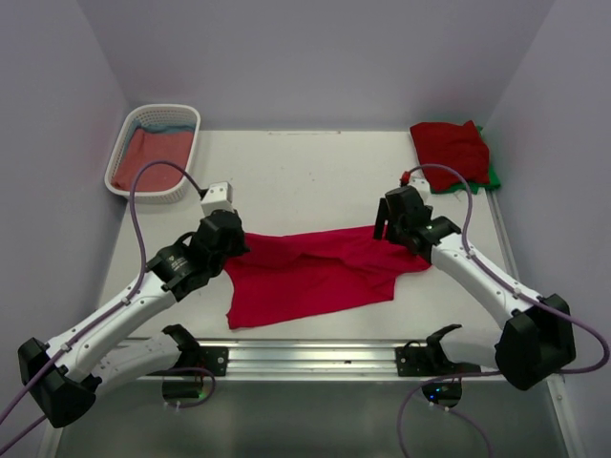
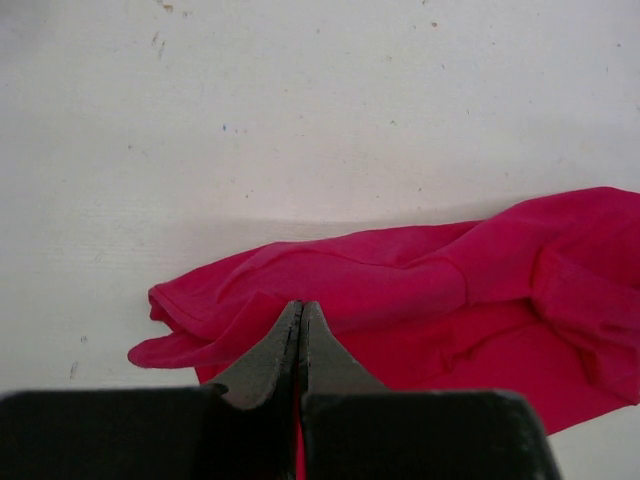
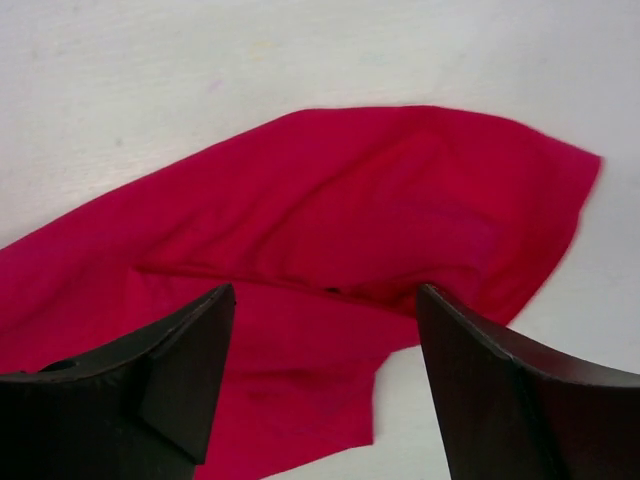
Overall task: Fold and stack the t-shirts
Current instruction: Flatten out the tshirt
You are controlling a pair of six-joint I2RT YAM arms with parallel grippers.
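A bright crimson t-shirt (image 1: 315, 272) lies rumpled and partly folded across the middle of the table. My left gripper (image 1: 232, 250) is at its left edge. In the left wrist view the jaws (image 2: 300, 305) are shut, with nothing held between them. My right gripper (image 1: 386, 229) hovers over the shirt's right end. In the right wrist view it (image 3: 325, 295) is open and empty above the cloth (image 3: 330, 210). A folded darker red tee (image 1: 451, 148) lies on a green one (image 1: 494, 177) at the back right.
A white slatted basket (image 1: 122, 153) stands at the back left with a dusty-red tee (image 1: 153, 157) and a blue one (image 1: 164, 122) inside. Walls close in the table on the left, back and right. A metal rail (image 1: 315, 358) runs along the near edge.
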